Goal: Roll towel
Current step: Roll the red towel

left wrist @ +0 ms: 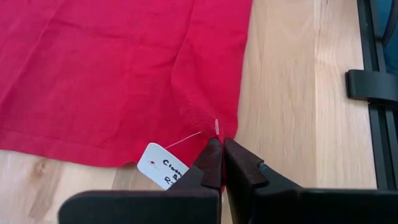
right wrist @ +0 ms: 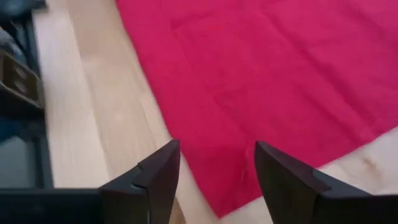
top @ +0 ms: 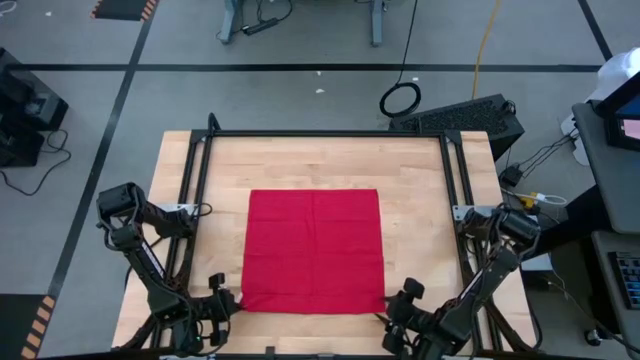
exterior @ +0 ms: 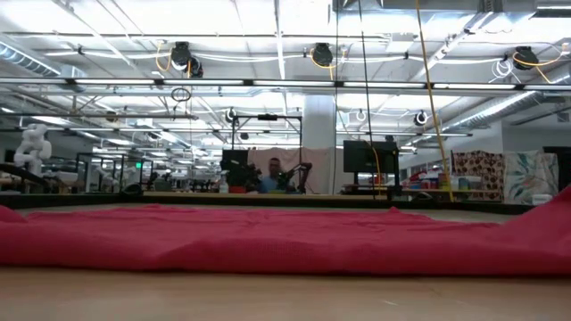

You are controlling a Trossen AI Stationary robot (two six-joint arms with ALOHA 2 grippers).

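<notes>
The red towel [top: 313,250] lies spread flat in the middle of the wooden table [top: 420,230]. It fills the width of the low view [exterior: 285,236]. Its small white tag [left wrist: 163,165] sits at the left edge by the near left corner. My left gripper [top: 228,300] is at that corner and shut on it [left wrist: 222,142]. My right gripper [top: 395,305] is open at the near right corner. Its two fingers [right wrist: 216,149] stand on either side of that corner [right wrist: 217,186]. I cannot tell whether they touch the cloth. My left gripper pinches the towel's near left corner [left wrist: 217,127] between its two fingers, only the tip of the corner showing at their free ends. The fingers come low from the table's left side. The rest of the towel lies flat on the table, with a slight ridge running from the corner.
Black frame rails run along the table's left [top: 190,200] and right [top: 462,190] sides and its far edge [top: 320,133]. Bare wood shows on both sides of the towel. A person [exterior: 272,174] sits far off in the room behind.
</notes>
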